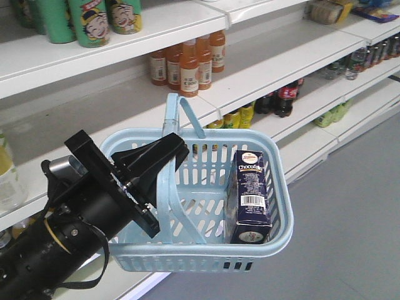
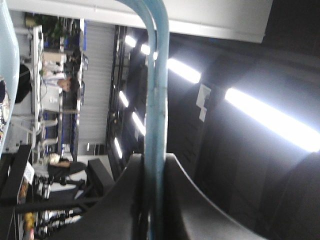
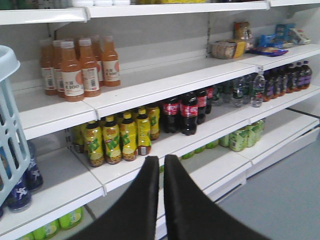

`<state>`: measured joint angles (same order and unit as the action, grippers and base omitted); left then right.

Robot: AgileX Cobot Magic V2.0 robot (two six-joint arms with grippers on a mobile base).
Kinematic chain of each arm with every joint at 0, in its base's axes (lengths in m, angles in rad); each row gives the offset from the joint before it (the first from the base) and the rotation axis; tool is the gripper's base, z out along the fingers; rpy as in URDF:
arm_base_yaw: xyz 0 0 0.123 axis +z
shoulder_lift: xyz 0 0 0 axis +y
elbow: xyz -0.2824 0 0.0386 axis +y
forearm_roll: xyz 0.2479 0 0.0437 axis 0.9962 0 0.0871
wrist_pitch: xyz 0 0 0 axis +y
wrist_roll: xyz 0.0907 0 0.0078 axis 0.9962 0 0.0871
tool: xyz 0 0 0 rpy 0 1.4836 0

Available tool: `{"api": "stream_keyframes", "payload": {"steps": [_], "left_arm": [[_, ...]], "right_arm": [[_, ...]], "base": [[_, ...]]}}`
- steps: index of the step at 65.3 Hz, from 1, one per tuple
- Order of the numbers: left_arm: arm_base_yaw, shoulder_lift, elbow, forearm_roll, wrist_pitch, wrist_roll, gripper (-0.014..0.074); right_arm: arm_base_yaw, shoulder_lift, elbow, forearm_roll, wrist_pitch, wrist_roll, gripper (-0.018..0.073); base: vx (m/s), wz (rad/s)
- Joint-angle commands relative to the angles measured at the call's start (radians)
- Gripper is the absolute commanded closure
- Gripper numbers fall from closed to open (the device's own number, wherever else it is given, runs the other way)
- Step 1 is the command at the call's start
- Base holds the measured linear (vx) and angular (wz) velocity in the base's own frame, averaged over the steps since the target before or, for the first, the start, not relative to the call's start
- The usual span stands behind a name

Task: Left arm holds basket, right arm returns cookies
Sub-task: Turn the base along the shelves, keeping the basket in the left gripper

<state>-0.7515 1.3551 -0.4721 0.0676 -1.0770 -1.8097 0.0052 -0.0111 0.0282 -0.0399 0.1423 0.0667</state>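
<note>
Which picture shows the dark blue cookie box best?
The front-facing view: the tall dark navy cardboard cookie carton stands upright inside the light blue plastic basket, label and barcode showing. The left wrist view shows only a sliver of the carton, the right wrist view none.

The front-facing camera looks down from above and behind the left arm [image 1: 44,250] onto the basket [image 1: 187,261], with shelves [image 1: 262,75] beyond. The left wrist camera sits close behind the left claw [image 2: 155,157], aimed upward along the basket's handle [image 2: 156,75] at ceiling lights [image 2: 270,120]. The right wrist camera looks level over the right claw [image 3: 161,159] at the same shelves and orange bottles [image 3: 75,67].
</note>
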Motion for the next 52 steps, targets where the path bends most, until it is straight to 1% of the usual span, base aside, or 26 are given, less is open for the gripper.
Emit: {"api": "stream_keyframes", "payload": {"steps": [1,20,52], "left_arm": [[-0.005,-0.034,-0.030,-0.008,-0.138,0.000,0.0596],[-0.005,-0.034,-0.030,-0.008,-0.138,0.000,0.0596],[-0.005,-0.034,-0.030,-0.008,-0.138,0.000,0.0596]], "right_arm": [[-0.005,-0.009,0.018,-0.003,-0.076,-0.009,0.0566],[-0.005,-0.009,0.018,-0.003,-0.076,-0.009,0.0566],[-0.005,-0.009,0.018,-0.003,-0.076,-0.009,0.0566]], "base": [[0.02,-0.47],[0.01,-0.53],[-0.03,-0.60]]}}
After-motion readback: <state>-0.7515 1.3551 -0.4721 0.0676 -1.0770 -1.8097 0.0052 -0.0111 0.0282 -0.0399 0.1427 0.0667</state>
